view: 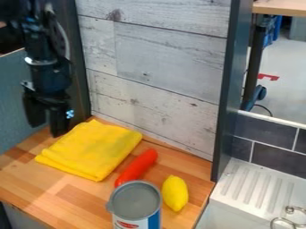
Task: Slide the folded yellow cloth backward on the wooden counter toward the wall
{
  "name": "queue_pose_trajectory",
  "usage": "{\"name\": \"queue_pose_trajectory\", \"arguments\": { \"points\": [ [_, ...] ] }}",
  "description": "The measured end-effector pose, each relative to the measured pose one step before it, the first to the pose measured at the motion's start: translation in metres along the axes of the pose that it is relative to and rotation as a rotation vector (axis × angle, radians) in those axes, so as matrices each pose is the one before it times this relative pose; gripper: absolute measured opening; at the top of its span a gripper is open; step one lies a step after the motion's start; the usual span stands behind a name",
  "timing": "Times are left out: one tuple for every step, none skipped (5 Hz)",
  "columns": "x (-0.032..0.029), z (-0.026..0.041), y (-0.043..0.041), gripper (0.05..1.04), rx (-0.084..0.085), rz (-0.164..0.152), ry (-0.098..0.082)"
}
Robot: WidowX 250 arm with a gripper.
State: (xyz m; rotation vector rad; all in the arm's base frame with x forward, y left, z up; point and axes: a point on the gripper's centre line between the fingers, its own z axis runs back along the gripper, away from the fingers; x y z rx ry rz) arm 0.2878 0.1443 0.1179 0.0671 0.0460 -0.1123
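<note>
At the upper left, the black gripper (46,127) hangs with its fingers apart and nothing visible between them. It is nearest to a folded yellow cloth (92,150) lying on the wooden counter; whether they touch I cannot tell. Right of the cloth lies a long orange-red object (136,167), slanting toward the wall. A yellow lemon (175,193) rests farther right. At the front stands a can (136,201) with a grey top and a white and blue label, hiding the counter behind it.
The wooden counter (53,190) is bounded behind by a grey plank wall (155,67). A dark upright post (230,89) stands at its right back corner. Beyond are a white ribbed drainboard (254,183) with metal rings (290,220) and dark tiles (278,156).
</note>
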Motion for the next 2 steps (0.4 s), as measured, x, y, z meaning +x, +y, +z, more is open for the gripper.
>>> {"name": "queue_pose_trajectory", "arguments": {
  "points": [
    [-0.03614,0.01697,-0.01660,1.000,0.0227,-0.0121,-0.0028],
    [-0.01745,0.01262,-0.01370,1.000,0.0247,-0.0030,0.0001]
  ]
}}
